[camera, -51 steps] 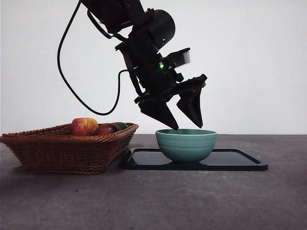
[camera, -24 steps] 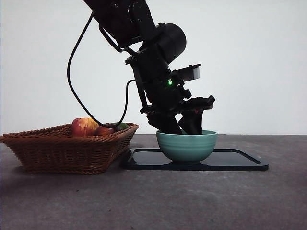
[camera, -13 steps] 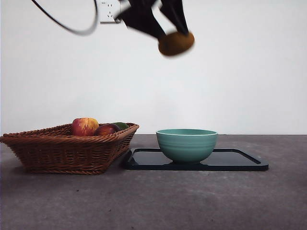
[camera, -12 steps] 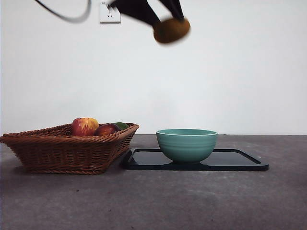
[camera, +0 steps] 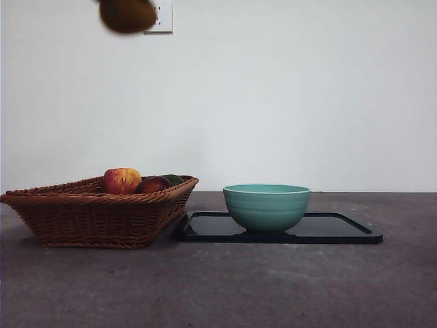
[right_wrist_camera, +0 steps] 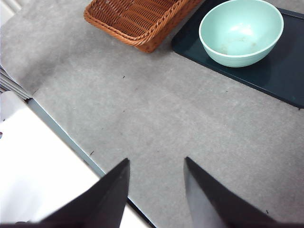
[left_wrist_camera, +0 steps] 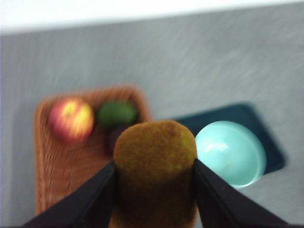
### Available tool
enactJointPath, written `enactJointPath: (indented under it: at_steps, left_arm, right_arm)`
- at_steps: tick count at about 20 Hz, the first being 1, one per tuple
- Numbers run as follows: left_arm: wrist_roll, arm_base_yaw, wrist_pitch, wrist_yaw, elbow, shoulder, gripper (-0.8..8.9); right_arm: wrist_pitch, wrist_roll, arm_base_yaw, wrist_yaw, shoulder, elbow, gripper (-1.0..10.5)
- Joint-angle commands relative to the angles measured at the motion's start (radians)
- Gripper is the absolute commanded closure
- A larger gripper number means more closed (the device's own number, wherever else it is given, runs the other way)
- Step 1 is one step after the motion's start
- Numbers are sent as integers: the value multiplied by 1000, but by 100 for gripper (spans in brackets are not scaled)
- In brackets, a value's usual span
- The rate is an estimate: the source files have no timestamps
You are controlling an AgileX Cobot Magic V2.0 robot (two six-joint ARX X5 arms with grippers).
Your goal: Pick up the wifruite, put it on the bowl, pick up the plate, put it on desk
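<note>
Front view: nearest the camera is the bare dark grey-brown matte desk (camera: 225, 287); behind it, at left, sits the brown woven wicker basket (camera: 95, 215) holding a red-and-yellow streaked apple (camera: 121, 180), a dark red fruit (camera: 151, 184) and a green fruit (camera: 172, 179), and just right of it the flat black rectangular plate (camera: 341, 232) carrying the round teal-green ribbed bowl (camera: 266, 206). The bowl is empty in the right wrist view. Change: a second ago a dark arm reached down into the bowl; half a second ago it was high above the bowl with the fruit; now only the dull orange-brown oval wifruite (camera: 128, 15) shows at the top edge, displaced leftward to above the basket, in front of the far white wall and its white wall socket (camera: 162, 17). Left wrist view confirms the left gripper (left_wrist_camera: 154, 190) is clenched on the wifruite, one jaw on each flank, high over basket and bowl. Right gripper (right_wrist_camera: 156, 187) waits over bare desk, jaws parted, holding nothing. Judgement: the fruit is lifted but not deposited; its leftward drift takes it away from the bowl, so placement remains undone, and the plate step is not begun.
</note>
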Motion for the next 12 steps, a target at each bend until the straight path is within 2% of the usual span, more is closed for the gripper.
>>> enactJointPath:
  at_steps: [1, 7, 12]
  left_arm:
    - [-65, 17, 72, -15, -97, -13, 632]
    - [-87, 64, 260, -16, -351, 16, 632]
    - [-79, 95, 349, -15, -419, 119, 631]
  right_arm:
    - [13, 1, 6, 0, 2, 9, 766]
    - [13, 2, 6, 0, 2, 9, 766]
    - [12, 2, 6, 0, 2, 9, 766]
